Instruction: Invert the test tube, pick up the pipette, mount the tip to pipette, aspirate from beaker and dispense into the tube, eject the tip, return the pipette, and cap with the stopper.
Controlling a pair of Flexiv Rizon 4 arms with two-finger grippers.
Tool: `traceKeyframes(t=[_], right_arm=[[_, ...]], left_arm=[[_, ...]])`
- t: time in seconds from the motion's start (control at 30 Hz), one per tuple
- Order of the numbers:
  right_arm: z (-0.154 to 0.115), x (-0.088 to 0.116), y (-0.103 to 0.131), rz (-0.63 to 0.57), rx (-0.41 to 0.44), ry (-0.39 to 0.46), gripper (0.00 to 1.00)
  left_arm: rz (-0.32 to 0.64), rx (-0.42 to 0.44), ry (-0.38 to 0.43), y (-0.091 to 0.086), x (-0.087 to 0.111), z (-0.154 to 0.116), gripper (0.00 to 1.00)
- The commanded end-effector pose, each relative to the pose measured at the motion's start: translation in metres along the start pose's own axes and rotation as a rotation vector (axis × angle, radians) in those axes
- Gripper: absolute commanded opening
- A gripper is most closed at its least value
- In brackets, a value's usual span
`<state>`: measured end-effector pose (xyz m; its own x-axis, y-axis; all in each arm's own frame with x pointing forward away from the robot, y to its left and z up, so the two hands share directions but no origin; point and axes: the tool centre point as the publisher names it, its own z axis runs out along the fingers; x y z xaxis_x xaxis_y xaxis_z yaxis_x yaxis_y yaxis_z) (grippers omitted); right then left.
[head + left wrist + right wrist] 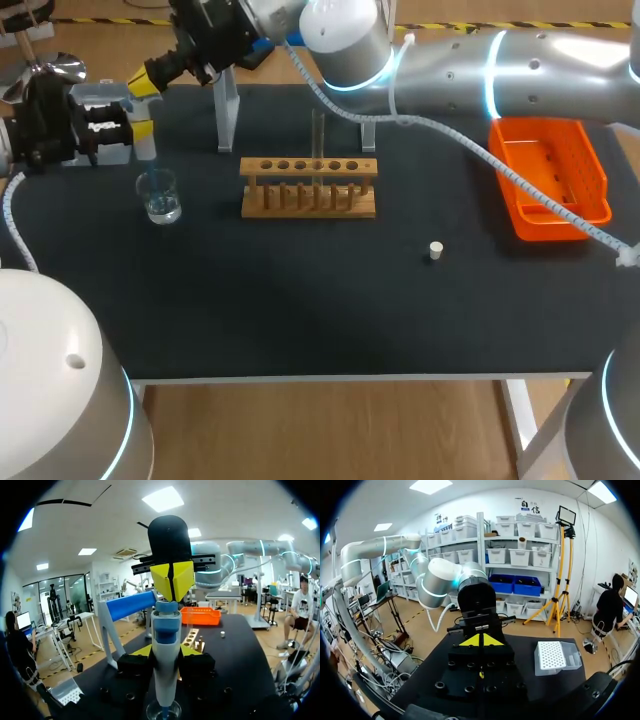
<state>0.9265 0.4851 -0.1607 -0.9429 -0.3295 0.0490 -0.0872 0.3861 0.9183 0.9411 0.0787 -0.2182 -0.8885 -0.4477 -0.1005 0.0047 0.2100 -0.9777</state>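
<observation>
Left wrist view suggests aspirating: my left gripper (166, 652) clamps the pipette (166, 625) over the beaker (159, 196), right gripper (172, 580) closed, empty, atop it; dispensing through capping remain

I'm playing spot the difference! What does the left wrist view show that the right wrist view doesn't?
Only the left wrist view shows the pipette held upright in the left gripper. It also shows the beaker under the pipette, the wooden rack, the orange tray and the small white stopper. Both wrist views show the white tip box, off to one side of the gripper. Both show the black table and the right gripper, its yellow tips shut together.
</observation>
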Motion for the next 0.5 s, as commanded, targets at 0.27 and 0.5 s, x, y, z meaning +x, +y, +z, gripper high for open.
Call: traceKeyframes(t=[0.27, 0.5], right_arm=[[-0.02, -0.003, 0.023, -0.058, -0.035, -0.036, 0.0], [-0.069, 0.012, 0.039, -0.106, -0.044, -0.069, 1.0]], left_arm=[[0.002, 0.003, 0.002, -0.004, -0.001, -0.001, 0.0], [0.002, 0.003, 0.002, -0.004, -0.001, -0.001, 0.0]])
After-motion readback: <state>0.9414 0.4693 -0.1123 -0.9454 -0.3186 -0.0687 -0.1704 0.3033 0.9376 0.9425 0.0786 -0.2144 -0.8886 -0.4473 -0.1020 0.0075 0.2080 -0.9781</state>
